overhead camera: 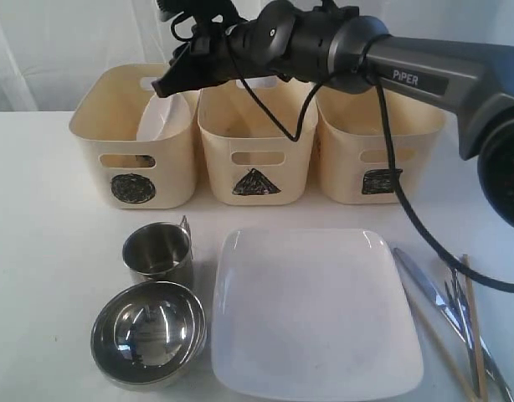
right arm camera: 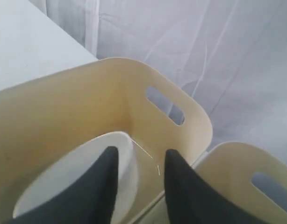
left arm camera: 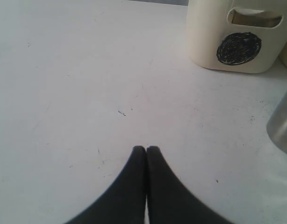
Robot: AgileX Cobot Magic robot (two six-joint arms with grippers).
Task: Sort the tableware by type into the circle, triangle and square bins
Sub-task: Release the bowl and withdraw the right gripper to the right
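White bowl (overhead camera: 161,117) sits in circle bin (overhead camera: 94,126); right gripper (right arm camera: 138,155) spread, empty: best lift straight up, clear of rim.

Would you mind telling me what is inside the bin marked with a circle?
A small white bowl leans tilted inside the circle bin; the bin's front wall hides anything lower down.

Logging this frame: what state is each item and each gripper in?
Right gripper: fingers open, over the circle bin.
Left gripper: fingers shut, empty.
Small white bowl: tilted inside the circle bin.
Steel mug: upright, empty.
Steel bowl: upright, empty.
White plate: flat on the table, empty.
Cutlery: lying on the table.
Chopsticks: lying beside the cutlery.
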